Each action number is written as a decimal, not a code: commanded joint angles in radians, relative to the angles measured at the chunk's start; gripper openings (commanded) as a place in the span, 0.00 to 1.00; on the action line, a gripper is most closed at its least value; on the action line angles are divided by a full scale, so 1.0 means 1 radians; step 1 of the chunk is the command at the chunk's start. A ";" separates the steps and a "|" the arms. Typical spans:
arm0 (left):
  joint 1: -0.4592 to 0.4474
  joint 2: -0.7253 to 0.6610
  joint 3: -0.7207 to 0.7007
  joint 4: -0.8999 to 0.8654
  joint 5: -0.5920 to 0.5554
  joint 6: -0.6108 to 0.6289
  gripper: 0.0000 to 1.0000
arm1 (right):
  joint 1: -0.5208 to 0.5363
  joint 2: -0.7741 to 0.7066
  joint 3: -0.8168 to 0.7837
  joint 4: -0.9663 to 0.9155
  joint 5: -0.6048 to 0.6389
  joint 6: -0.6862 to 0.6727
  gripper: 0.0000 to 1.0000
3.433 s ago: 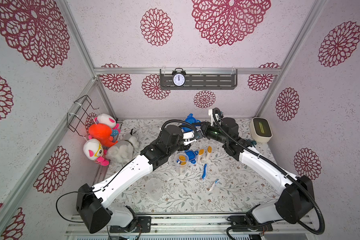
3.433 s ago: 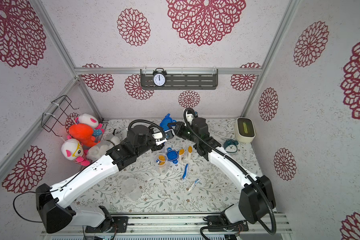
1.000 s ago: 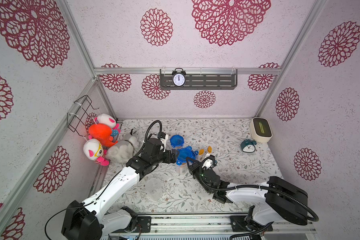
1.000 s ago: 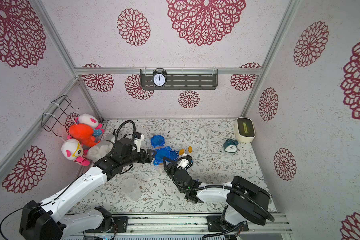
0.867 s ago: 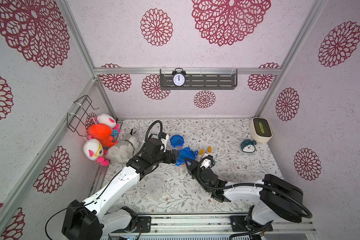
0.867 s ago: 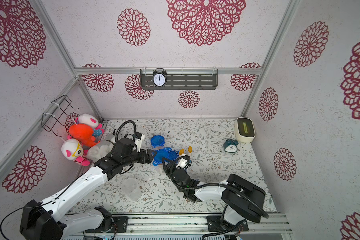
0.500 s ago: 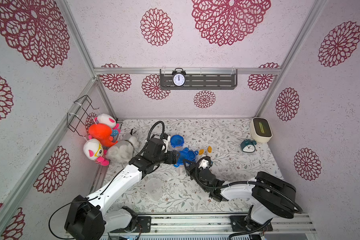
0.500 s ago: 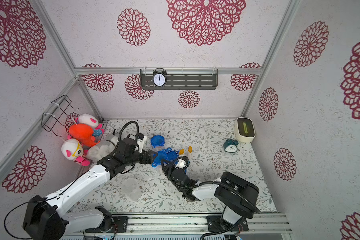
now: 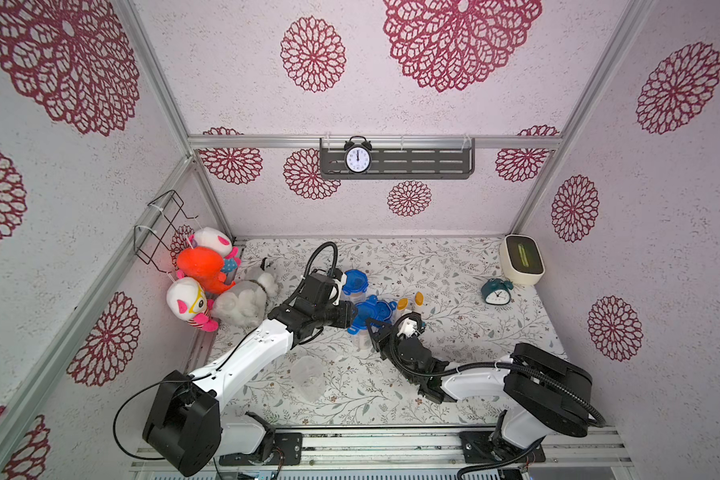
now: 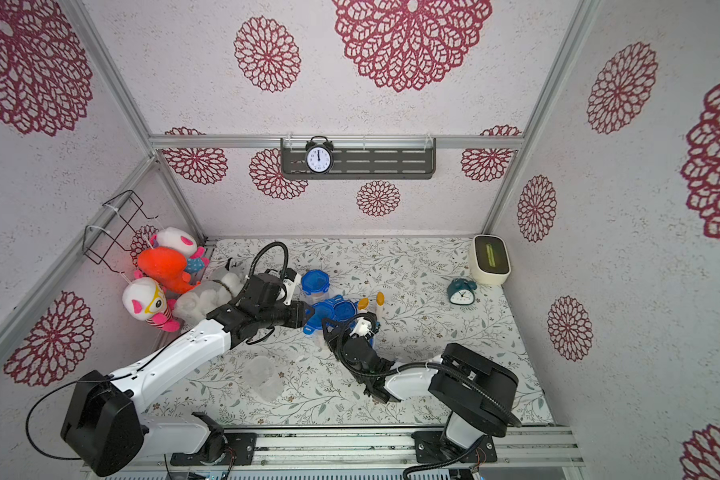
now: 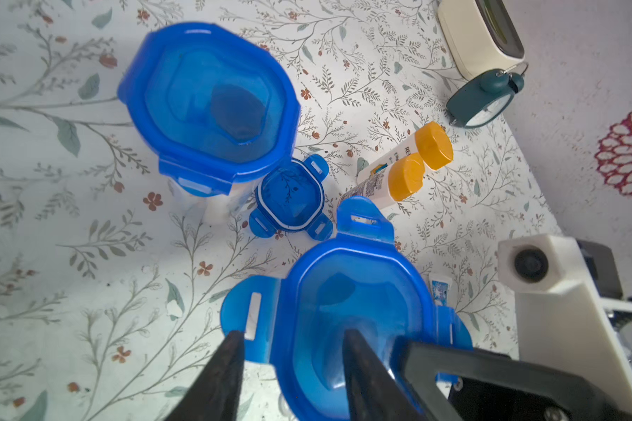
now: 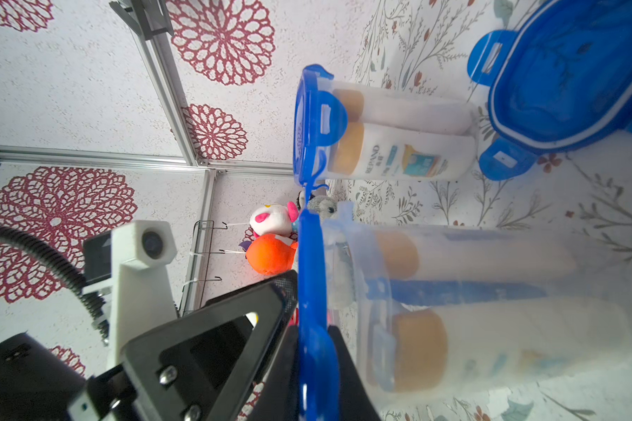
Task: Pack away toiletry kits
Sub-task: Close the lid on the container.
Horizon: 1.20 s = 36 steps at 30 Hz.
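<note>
In near cup (image 12: 526,379): bottles (image 12: 519,335), toothbrush (image 12: 453,291); right tool (image 12: 312,333) pinching its lid (image 11: 351,302) tab; left tool (image 11: 292,333) spread open above lid.

The floral-print tabletop (image 9: 454,266) carries plush toys (image 9: 208,270) heaped at its left edge, a cream box (image 9: 521,259) in its upper right corner and a teal alarm clock (image 9: 496,292) just below that. Near the centre stand a lidded cup (image 9: 355,284) and a second cup (image 9: 362,338), with a loose blue lid (image 11: 289,198), two orange-capped bottles (image 9: 410,309) and a toothpaste tube (image 11: 439,288) close by. A lone clear cup (image 9: 308,376) rests lower, left of centre
</note>
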 commanded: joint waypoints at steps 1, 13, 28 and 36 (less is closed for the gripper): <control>-0.009 0.025 0.032 -0.037 -0.020 0.017 0.39 | -0.002 -0.023 0.030 -0.010 0.000 -0.008 0.16; -0.031 0.070 0.070 -0.101 -0.098 0.045 0.24 | -0.002 -0.038 0.027 -0.028 0.009 -0.016 0.18; -0.045 0.116 0.096 -0.134 -0.124 0.062 0.22 | 0.019 -0.196 -0.002 -0.204 0.072 -0.093 0.42; -0.047 0.116 0.100 -0.138 -0.125 0.062 0.21 | 0.039 -0.296 -0.060 -0.352 0.139 -0.014 0.44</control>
